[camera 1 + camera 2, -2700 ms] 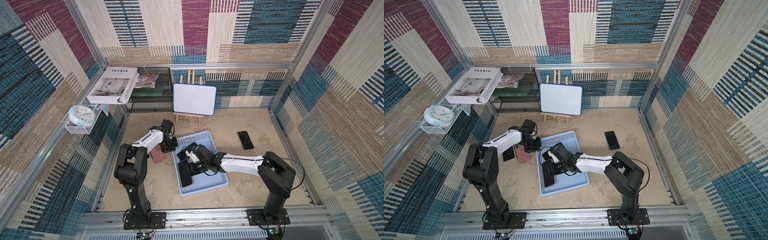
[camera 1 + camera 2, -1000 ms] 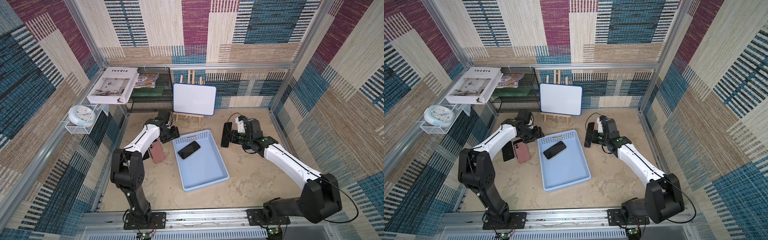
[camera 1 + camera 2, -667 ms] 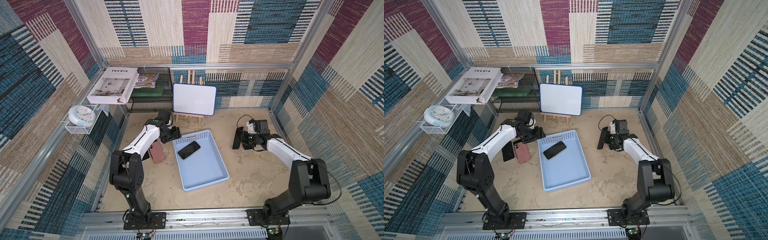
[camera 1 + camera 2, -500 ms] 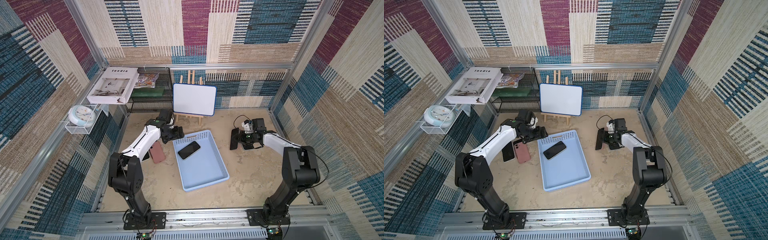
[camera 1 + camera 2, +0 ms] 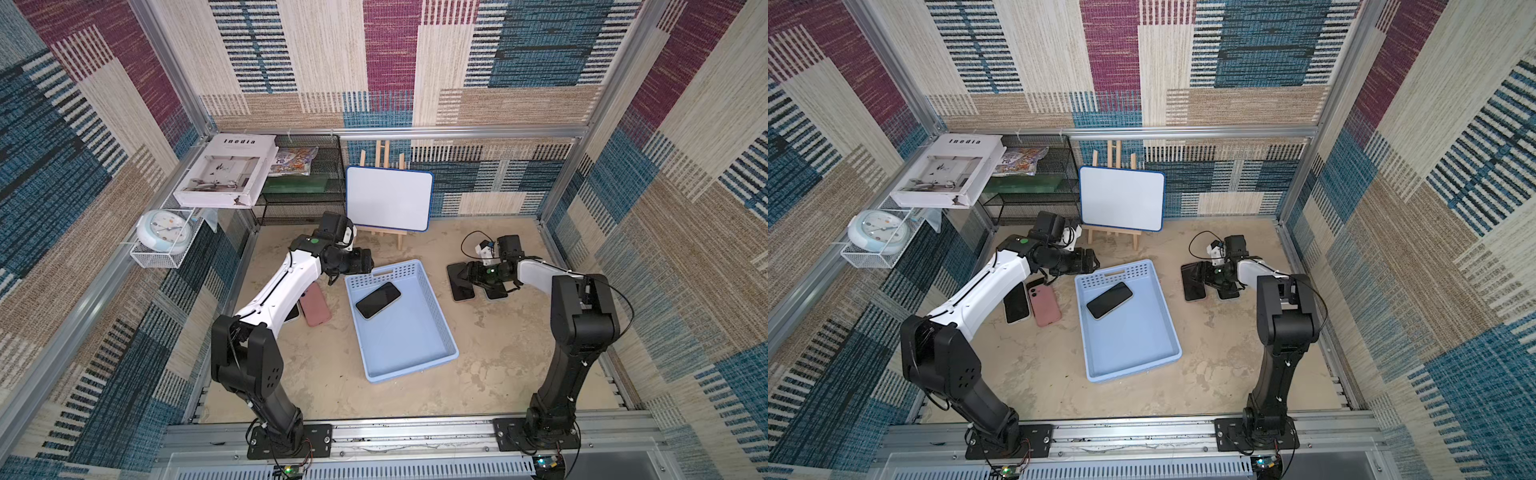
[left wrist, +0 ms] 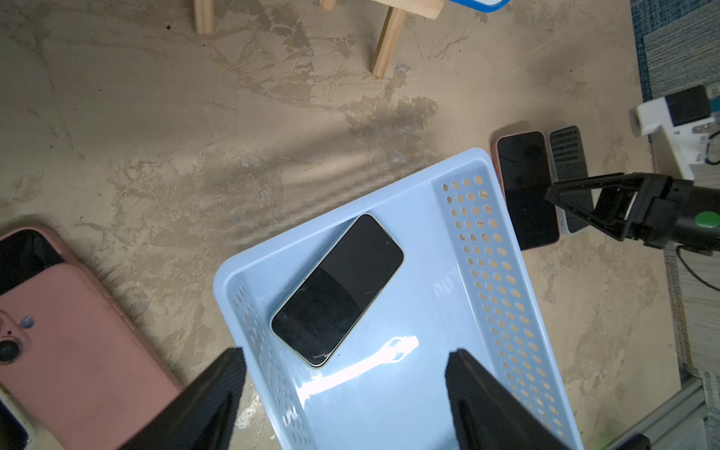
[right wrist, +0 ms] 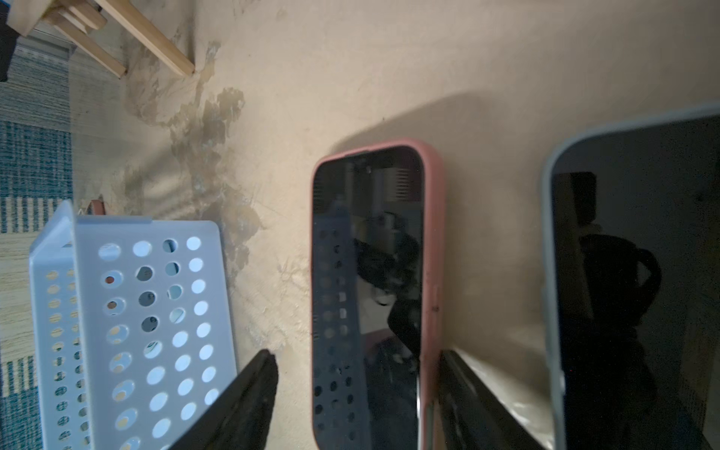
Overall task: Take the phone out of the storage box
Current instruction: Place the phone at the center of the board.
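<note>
Left fingers [image 6: 210, 401] apart; right fingers [image 7: 241, 401] apart

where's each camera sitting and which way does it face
Top views: high at the front, looking down on the storage box; left arm, right arm show.
Left wrist: looks into the box at the phone; left hand fingers show.
Right wrist: low over the pink-cased phone; right hand fingers straddle it.
Shared: both wrist views show the box.

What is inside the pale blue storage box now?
In the storage box, one phone lies screen up near the slotted far end. Nothing else shows; only the floor beneath it is covered.
</note>
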`<control>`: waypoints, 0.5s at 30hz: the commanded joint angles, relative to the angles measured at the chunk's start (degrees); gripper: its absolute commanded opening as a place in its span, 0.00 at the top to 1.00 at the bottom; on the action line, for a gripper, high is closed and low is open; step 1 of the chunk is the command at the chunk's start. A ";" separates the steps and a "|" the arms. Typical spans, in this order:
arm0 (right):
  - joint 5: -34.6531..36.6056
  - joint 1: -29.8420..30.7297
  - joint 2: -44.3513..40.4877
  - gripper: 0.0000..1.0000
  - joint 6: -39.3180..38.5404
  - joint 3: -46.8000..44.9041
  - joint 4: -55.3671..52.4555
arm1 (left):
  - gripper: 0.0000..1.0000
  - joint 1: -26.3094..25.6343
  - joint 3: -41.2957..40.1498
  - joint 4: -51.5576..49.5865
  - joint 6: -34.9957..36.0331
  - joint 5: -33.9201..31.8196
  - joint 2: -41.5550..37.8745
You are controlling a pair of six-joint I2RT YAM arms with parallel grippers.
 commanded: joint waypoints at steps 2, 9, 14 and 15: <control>12.66 0.03 -5.43 0.25 -0.31 -1.20 -0.36 | 0.14 -1.82 0.92 -0.71 5.81 1.78 -0.72; 25.07 3.52 -23.36 0.20 -4.18 -8.14 0.95 | 0.11 -6.36 3.81 -6.17 16.26 -1.71 -0.24; 12.92 9.90 -26.47 0.19 -7.58 -9.03 0.22 | 0.00 -8.18 5.08 -7.62 23.30 0.86 1.48; 11.59 11.83 -25.96 0.18 -8.27 -8.93 -0.31 | 0.00 -8.55 5.19 -7.81 25.32 0.96 1.87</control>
